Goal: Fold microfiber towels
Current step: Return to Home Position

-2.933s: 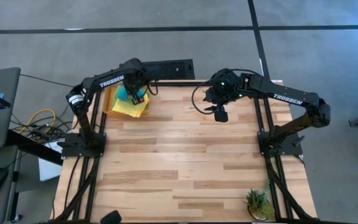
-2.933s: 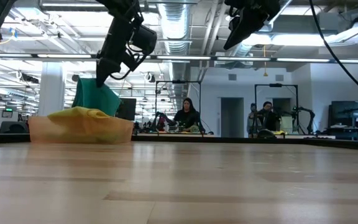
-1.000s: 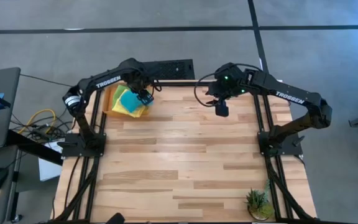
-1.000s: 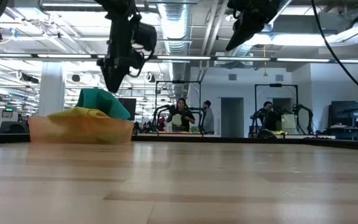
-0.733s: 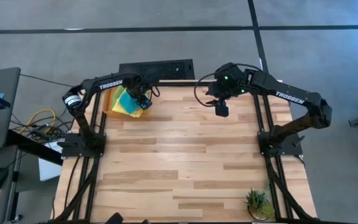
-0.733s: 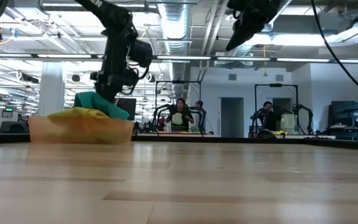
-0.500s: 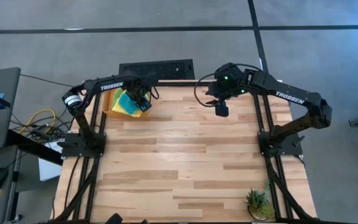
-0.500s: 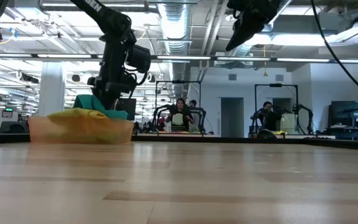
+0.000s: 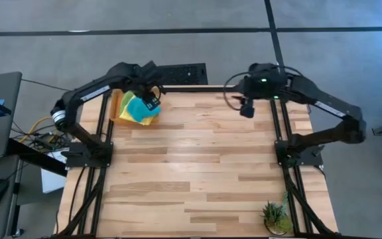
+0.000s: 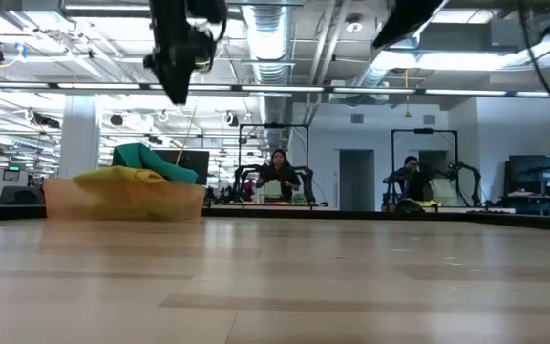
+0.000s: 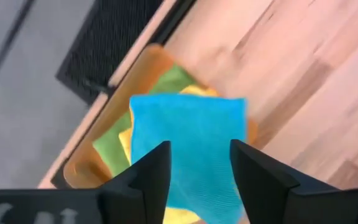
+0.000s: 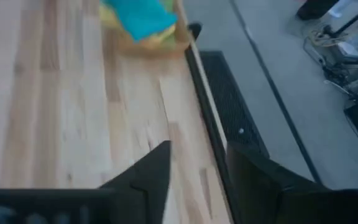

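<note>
1. While it hangs high over the far left corner of the table, the left gripper has its fingers apart, holding and touching nothing.
2. Right beneath its fingertips lies the blue towel, folded flat on a yellow towel and a green towel, all piled in the orange tray.
3. Farther right, the right gripper hangs near the table's far edge, fingers parted and empty, with the pile well apart from it.
</note>
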Tool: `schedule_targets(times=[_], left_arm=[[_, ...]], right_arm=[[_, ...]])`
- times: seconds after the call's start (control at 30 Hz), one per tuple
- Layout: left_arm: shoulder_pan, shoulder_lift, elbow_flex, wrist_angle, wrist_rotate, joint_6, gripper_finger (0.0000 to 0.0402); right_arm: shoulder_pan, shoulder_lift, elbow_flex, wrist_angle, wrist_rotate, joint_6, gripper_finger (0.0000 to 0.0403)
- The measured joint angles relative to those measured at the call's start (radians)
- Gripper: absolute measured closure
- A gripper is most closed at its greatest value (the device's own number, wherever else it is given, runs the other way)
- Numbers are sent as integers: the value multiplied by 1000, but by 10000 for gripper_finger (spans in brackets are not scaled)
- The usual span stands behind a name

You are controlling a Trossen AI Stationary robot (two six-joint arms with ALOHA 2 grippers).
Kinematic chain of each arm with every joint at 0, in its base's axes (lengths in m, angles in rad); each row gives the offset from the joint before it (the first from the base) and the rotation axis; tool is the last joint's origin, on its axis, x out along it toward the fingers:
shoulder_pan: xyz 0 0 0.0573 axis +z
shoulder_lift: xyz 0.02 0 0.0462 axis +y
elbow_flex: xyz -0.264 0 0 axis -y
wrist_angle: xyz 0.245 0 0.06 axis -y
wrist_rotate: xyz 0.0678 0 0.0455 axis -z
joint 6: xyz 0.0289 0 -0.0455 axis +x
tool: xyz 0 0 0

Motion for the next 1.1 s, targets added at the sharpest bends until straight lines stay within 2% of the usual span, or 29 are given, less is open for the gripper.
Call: schedule_targets(times=[0.1, 0.23, 0.27, 0.33, 0.43, 0.57, 0.9, 1.1], left_arm=[[-55, -65, 0, 31, 37, 14, 275], [-106, -156, -38, 163, 156, 61, 350], [-112, -179, -55, 200, 181, 73, 371], [-125, -228, -100, 284, 214, 85, 392], [-136, -308, -194, 397, 264, 87, 392], [-142, -421, -354, 535, 340, 88, 399], [-142, -753, -803, 930, 348, 4, 401], [-142, -919, -988, 1081, 348, -47, 401]], right_arm=[[1, -79, 0, -27, 0, 64, 270], [17, -178, 0, -77, -19, 137, 370], [22, -199, 0, -86, -30, 152, 384], [35, -250, -11, -89, -69, 194, 389], [63, -339, -62, -58, -117, 252, 385], [110, -466, -164, -10, -122, 328, 397], [210, -813, -538, 262, -130, 481, 399], [232, -965, -757, 464, -129, 538, 395]])
